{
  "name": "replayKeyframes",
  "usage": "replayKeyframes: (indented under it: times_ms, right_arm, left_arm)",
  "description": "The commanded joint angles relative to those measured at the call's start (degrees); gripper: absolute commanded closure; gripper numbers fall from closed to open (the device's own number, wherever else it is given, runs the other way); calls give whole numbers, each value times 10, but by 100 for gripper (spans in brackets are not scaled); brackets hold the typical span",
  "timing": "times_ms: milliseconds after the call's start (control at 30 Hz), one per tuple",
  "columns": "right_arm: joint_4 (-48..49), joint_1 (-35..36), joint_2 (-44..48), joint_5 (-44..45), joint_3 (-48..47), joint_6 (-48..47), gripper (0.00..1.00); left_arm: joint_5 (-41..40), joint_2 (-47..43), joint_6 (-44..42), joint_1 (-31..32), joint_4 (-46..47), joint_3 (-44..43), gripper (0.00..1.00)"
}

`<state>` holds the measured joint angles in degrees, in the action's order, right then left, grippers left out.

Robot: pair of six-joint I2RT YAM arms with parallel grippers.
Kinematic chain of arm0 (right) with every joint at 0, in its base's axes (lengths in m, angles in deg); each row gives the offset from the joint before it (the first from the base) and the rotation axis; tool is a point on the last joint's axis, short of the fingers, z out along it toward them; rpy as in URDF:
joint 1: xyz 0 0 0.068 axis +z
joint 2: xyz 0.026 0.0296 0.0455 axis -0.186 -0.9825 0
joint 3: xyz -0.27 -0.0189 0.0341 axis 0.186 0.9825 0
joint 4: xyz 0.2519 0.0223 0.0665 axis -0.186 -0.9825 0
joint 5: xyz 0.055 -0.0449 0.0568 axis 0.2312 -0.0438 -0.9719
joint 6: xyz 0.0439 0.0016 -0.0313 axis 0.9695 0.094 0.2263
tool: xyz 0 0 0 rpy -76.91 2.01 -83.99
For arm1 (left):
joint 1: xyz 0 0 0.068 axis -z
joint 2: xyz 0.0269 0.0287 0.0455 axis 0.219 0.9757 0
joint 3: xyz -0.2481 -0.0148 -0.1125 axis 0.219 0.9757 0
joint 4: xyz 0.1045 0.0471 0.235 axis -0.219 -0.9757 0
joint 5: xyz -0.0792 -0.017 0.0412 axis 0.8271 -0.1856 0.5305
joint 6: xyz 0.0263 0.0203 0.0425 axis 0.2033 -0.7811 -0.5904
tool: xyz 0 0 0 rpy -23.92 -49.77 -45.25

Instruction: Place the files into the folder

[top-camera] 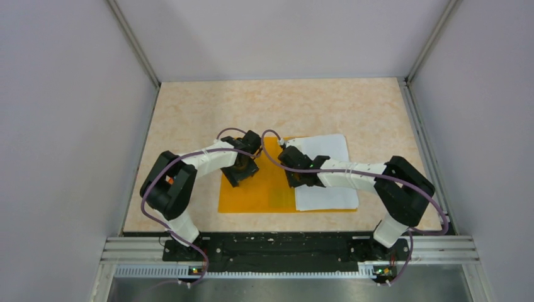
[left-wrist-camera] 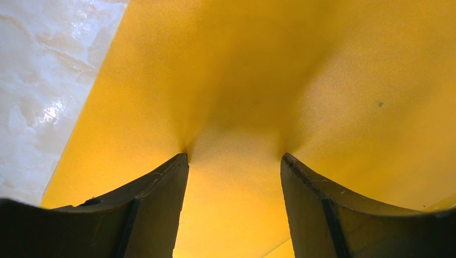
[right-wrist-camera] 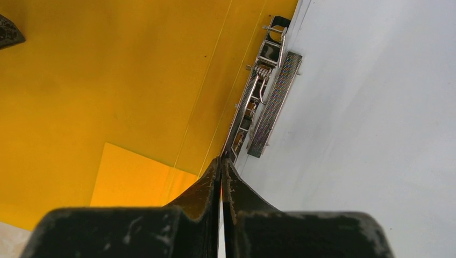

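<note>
My left gripper (left-wrist-camera: 234, 157) stands open, both fingertips pressing into the folder (top-camera: 252, 195), a matte orange sheet lying flat on the counter (top-camera: 283, 107). My right gripper (right-wrist-camera: 221, 161) is closed beside the folder's metal clip (right-wrist-camera: 263, 107), where the white files (top-camera: 327, 198) cover its right half.

Beige marbled table (top-camera: 352, 107) spreads ahead of the left gripper (top-camera: 242, 167) and right gripper (top-camera: 295, 179), and outward of each; grey walls (top-camera: 56, 126) stand well beyond them; ribbed aluminium rail (top-camera: 283, 271) runs behind.
</note>
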<state>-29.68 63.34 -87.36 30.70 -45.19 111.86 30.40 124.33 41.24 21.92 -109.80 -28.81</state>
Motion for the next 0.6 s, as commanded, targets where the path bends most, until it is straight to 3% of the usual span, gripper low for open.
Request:
replayKeyframes:
  times_ms: [0,433,567]
  right_arm:
    - [-53,2,3,5,-13,2,100]
    - [-60,-16,44,10,-37,8,96]
    - [-55,-29,67,12,-37,15,83]
  left_arm:
    - [62,96,21,-1,74,85,32]
    - [48,76,1,-1,63,68,31]
    - [47,63,-17,0,60,56,28]
